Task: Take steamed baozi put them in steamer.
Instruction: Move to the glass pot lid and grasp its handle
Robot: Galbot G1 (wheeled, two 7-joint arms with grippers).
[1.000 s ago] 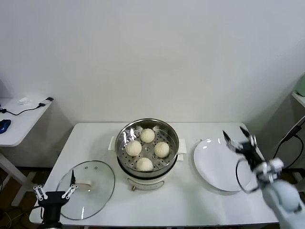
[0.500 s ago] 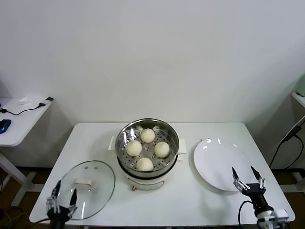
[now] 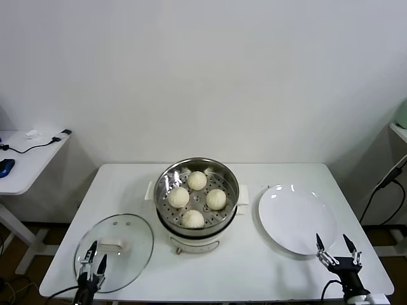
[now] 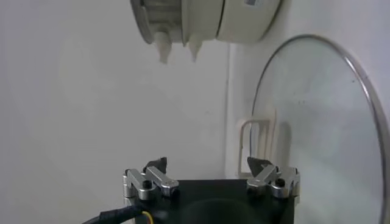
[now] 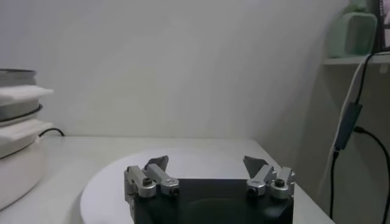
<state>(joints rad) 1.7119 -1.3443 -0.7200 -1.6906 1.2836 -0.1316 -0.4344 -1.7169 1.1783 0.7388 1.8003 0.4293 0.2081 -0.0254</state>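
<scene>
The steamer [image 3: 197, 166], a shiny steel pot on a white base, stands mid-table. Several cream-white baozi lie on its perforated tray, among them one at the back [image 3: 197, 180], one on the left [image 3: 179, 197] and one at the front [image 3: 193, 218]. My left gripper [image 3: 95, 254] hangs low at the table's front left, over the near edge of the glass lid, open and empty. At the front right, just off the near rim of the plate, my right gripper [image 3: 332, 241] is open and empty too. The left wrist view shows the open left gripper [image 4: 206, 163] and the steamer's base [image 4: 207, 21].
A round glass lid [image 3: 114, 251] with a white handle lies flat at the front left. A flat white plate [image 3: 297, 219] sits right of the steamer and shows bare in the right wrist view [image 5: 109, 182] beyond the right gripper [image 5: 205, 161]. A side table [image 3: 25, 159] with cables stands far left.
The right gripper has come off the plate's far right side and dropped to the table's front right edge. The left gripper has sunk lower at the lid's near edge. Baozi unmoved.
</scene>
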